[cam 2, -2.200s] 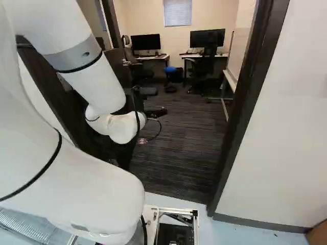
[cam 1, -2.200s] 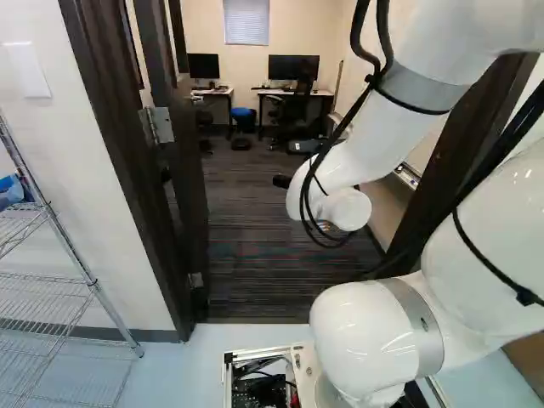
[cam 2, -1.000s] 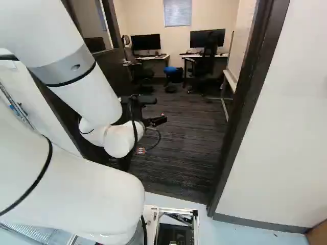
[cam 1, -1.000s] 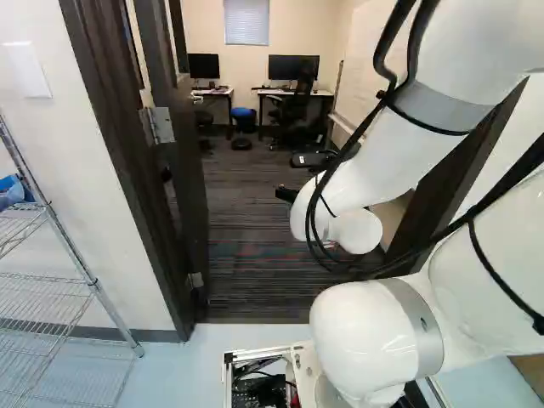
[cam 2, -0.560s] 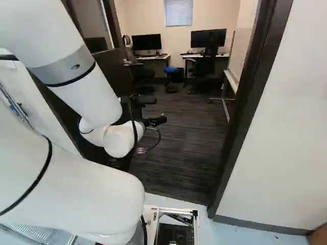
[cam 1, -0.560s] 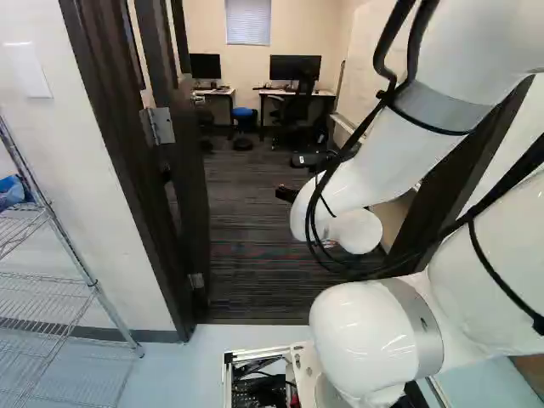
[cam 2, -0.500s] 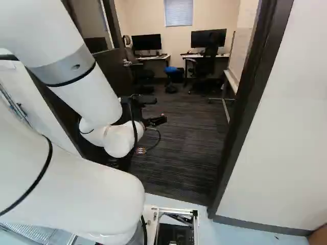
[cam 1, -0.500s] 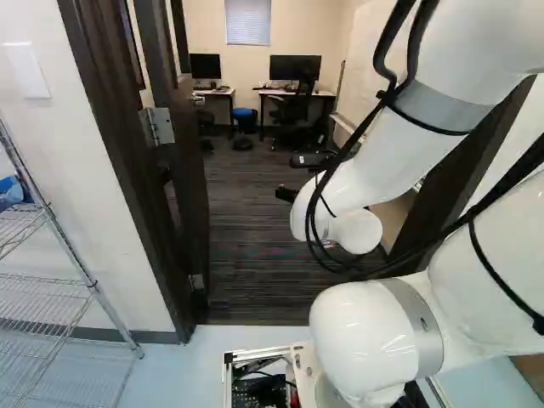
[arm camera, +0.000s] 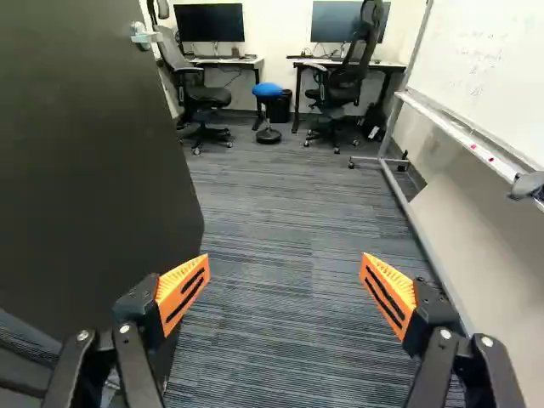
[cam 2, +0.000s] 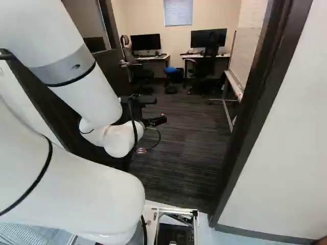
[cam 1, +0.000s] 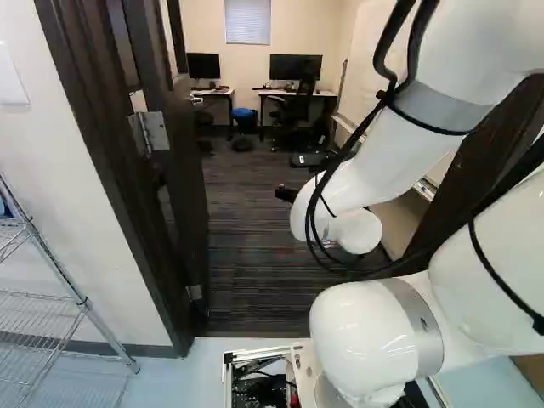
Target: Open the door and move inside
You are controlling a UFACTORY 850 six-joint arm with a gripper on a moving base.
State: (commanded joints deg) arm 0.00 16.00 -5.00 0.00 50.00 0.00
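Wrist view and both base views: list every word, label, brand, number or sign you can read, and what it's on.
Nothing can be read with certainty.
Whiteboard: faint handwriting, too blurred to read.
Grey band on the arm: one mark, too small to read.
Left monitor and right monitor: dark screens, no text seen.

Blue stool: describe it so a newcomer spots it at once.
Beyond the open door, two desks with monitors line the far wall. Between them, by a black bin, stands the stool on a round base. Its blue seat sets it apart from the dark chairs either side.
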